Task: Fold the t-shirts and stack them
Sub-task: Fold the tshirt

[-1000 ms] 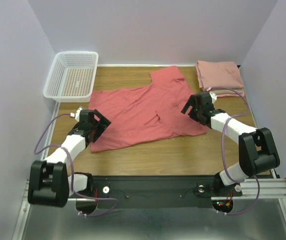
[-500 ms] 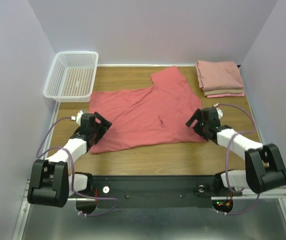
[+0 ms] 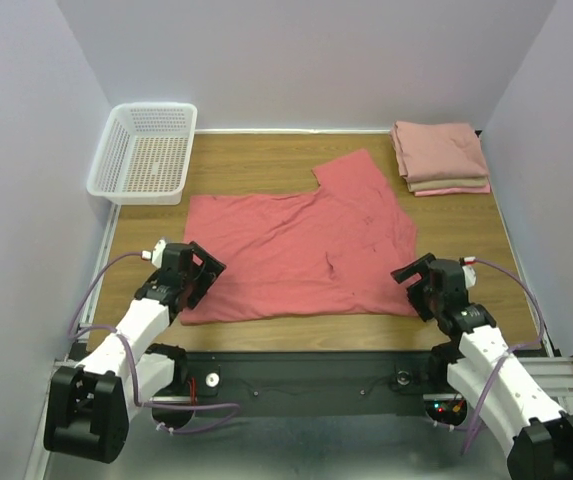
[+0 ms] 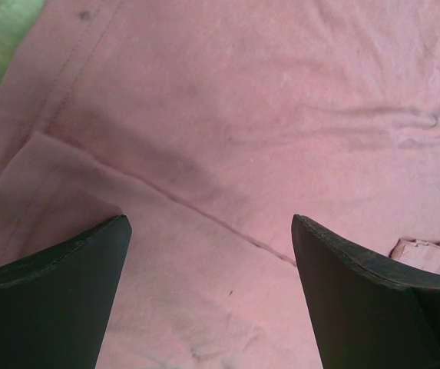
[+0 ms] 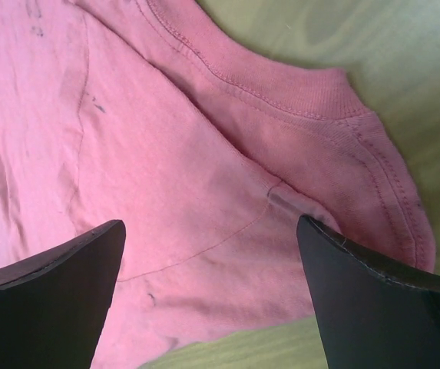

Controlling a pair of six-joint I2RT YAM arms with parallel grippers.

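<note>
Left pincer (image 3: 194, 272) stands with fingers apart over the red shirt's (image 3: 301, 240) lower-left corner. The right pincer (image 3: 418, 282) is likewise apart at the lower-right corner. Neither grips cloth.

Done: folded shirts (image 3: 441, 155) stacked at upper right of the surface (image 3: 256, 160).

Outstanding: the red shirt lies spread flat at centre, not yet folded or stacked.

Against a second ago: both arms have drawn back toward the bottom of frame. The red shirt has shifted lower and lies flatter, with fewer wrinkles.
</note>
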